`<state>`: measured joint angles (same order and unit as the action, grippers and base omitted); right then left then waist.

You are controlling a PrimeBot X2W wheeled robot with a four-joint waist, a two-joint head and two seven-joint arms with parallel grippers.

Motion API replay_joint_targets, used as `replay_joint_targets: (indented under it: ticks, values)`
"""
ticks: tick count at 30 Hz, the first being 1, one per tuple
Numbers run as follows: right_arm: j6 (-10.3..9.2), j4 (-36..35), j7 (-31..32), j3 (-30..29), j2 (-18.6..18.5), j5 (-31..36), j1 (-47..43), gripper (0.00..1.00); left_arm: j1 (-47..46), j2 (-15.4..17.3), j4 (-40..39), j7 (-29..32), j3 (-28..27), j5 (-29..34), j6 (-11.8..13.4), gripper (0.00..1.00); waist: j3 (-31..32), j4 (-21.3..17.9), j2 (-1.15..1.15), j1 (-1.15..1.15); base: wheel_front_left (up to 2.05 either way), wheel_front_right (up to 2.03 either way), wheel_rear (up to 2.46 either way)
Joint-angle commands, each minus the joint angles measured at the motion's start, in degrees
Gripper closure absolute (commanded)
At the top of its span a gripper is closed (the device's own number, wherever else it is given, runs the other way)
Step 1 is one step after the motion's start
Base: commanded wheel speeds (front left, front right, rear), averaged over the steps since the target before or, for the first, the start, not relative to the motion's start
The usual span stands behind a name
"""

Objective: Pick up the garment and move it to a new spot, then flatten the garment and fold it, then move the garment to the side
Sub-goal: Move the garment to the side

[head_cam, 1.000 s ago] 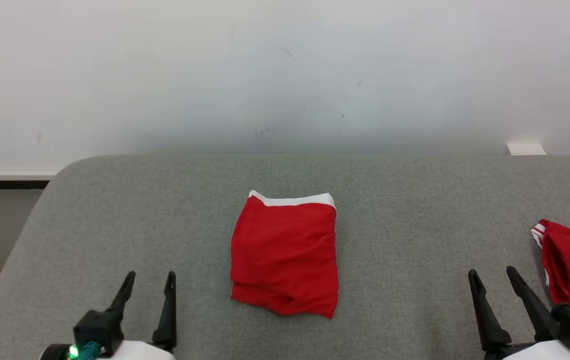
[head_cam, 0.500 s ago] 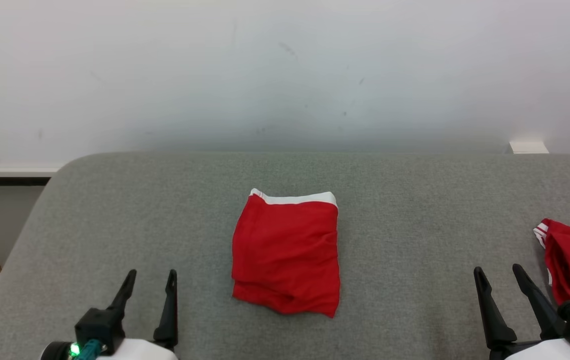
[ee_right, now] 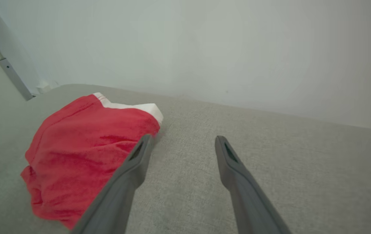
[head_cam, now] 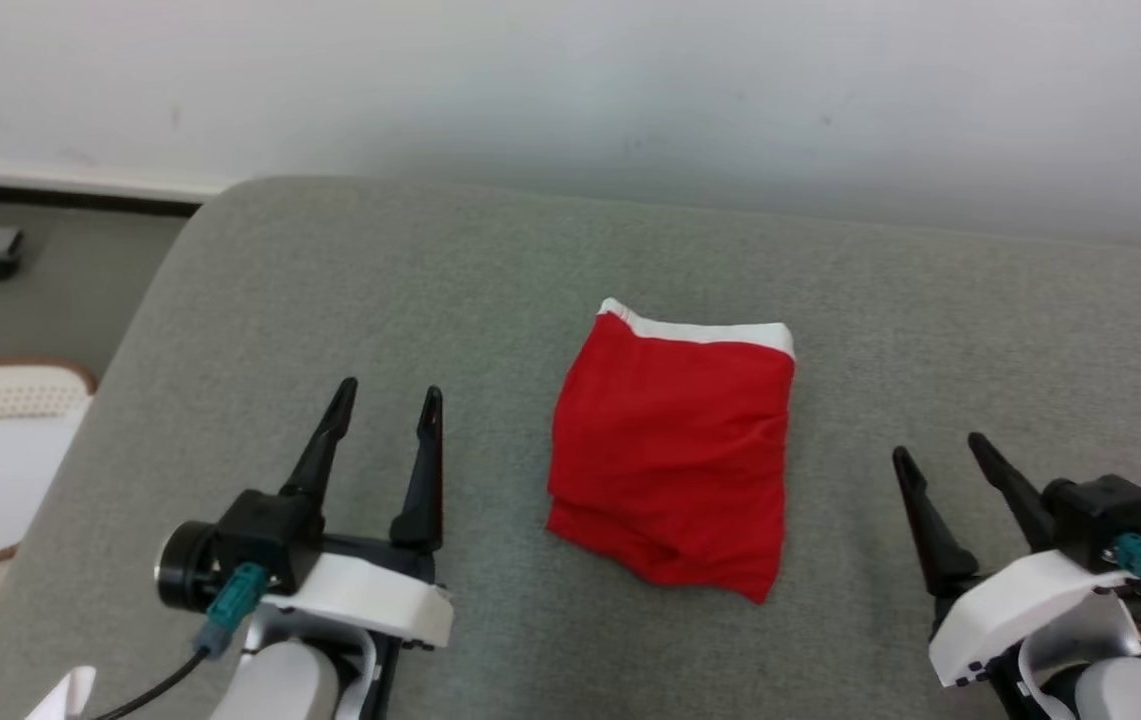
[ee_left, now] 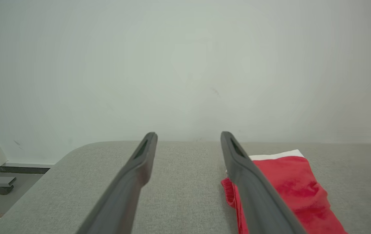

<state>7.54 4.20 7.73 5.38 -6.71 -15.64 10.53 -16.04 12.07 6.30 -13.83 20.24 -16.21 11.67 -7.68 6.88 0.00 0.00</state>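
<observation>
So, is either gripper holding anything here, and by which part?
Nothing is held: the left gripper and right gripper are both open, flanking the folded red garment without touching it.

Bright, even, soft light; faint shadows, wrist views slightly hazy

A finger (ee_left: 258, 198) of the left gripper (ee_left: 188, 136) hides the near edge of the garment (ee_left: 299, 188), whose wrist-side end is cut off.

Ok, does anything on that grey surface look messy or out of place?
Only slightly: the folded red garment sits a bit askew on the grey surface, and its near edge is rumpled, with layers poking out unevenly. The left gripper and right gripper stand open, clear of it.
</observation>
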Motion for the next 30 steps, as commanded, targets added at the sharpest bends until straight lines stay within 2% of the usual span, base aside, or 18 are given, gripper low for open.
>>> replay_joint_targets:
  ticks: [1,9,16,17,18,19,25,30]
  values:
    - [-0.14,3.2,-0.3,1.8,-0.3,-0.6,2.6,0.0,-1.4,-1.0,0.5,-0.5,0.2,0.0,-0.4,0.0,-4.8,5.1,0.0,0.0,0.0,0.0,0.0]
    - [-0.14,20.1,-2.9,7.9,1.5,-4.9,12.3,0.0,-4.4,-3.7,2.8,-1.4,0.7,0.7,-1.5,0.0,-7.8,9.1,0.0,0.0,0.0,0.0,0.0]
    - [-0.16,34.0,1.1,10.4,2.7,-8.1,16.1,0.0,-4.1,-4.8,2.9,-1.3,-0.5,1.9,-2.4,0.0,-7.4,9.3,0.0,0.0,0.0,0.0,0.0]
    - [-0.16,35.2,2.3,11.5,2.9,-8.9,16.3,0.5,-3.9,-4.9,3.0,-1.3,-0.7,2.1,-2.6,0.0,-7.2,9.2,0.0,0.0,0.0,0.0,0.0]
    - [-0.13,36.1,2.8,12.8,3.1,-9.2,16.5,0.7,-3.6,-4.9,3.1,-1.3,-0.9,2.3,-2.6,0.0,-6.9,8.9,0.0,0.0,0.0,0.0,0.0]
    - [-0.04,36.4,2.6,13.6,3.2,-9.8,16.9,1.0,-3.4,-5.0,3.1,-1.3,-1.1,2.3,-2.8,0.0,-6.8,8.8,0.0,0.0,0.0,0.0,0.0]
    - [-0.1,35.4,-1.7,18.1,0.8,-7.6,19.7,1.0,-2.2,-4.8,3.5,-1.3,-2.4,3.2,-3.5,0.0,-5.4,6.3,0.0,0.0,0.0,0.0,0.0]
    - [-0.16,32.3,-3.7,21.4,-1.9,-7.2,17.5,1.0,-0.6,-4.1,3.2,-1.3,-3.6,3.9,-3.6,0.0,-3.1,1.1,0.0,0.0,0.0,0.0,0.0]
